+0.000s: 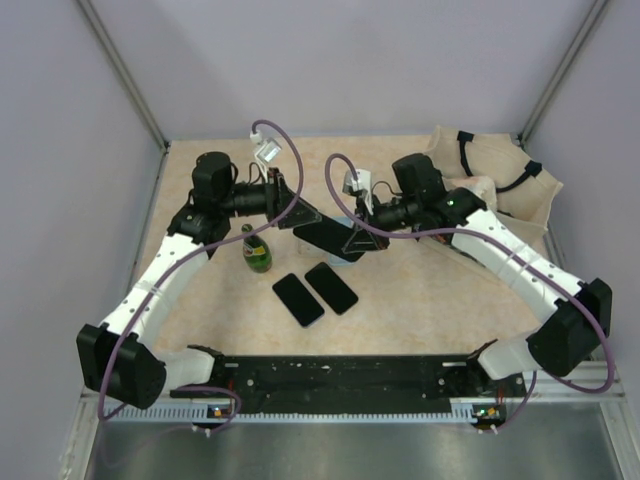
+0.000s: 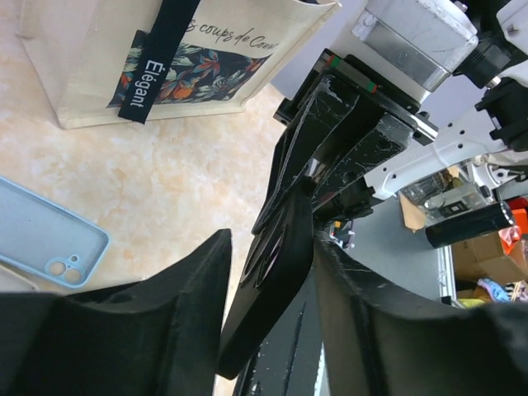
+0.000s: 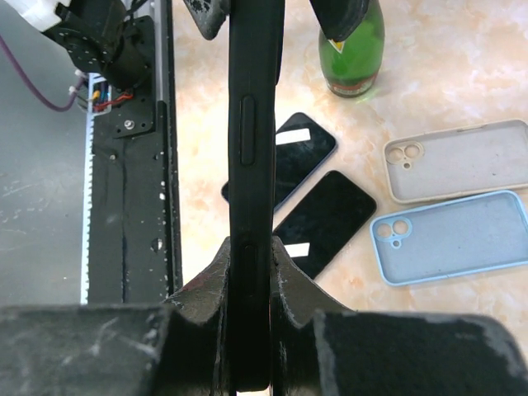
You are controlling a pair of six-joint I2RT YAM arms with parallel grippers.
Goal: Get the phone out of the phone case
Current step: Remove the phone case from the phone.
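A black phone case (image 1: 325, 235) hangs above the table between the two arms. My right gripper (image 1: 358, 243) is shut on it. In the right wrist view the case (image 3: 254, 124) runs edge-on, away from the camera, with both fingers (image 3: 290, 276) pressed flat on its sides. The far end of the case (image 2: 276, 280) sits between the jaws of my left gripper (image 2: 272, 243), which is open. Its right finger (image 2: 363, 313) lies against the case and a gap shows at the left finger. I cannot tell the phone apart from the dark case.
Two bare black phones (image 1: 299, 299) (image 1: 331, 287) lie on the table below the held case. A green bottle (image 1: 258, 252) stands to their left. Empty light blue (image 3: 454, 239) and beige (image 3: 458, 159) cases lie nearby. A cloth tote bag (image 1: 500, 185) lies at the back right.
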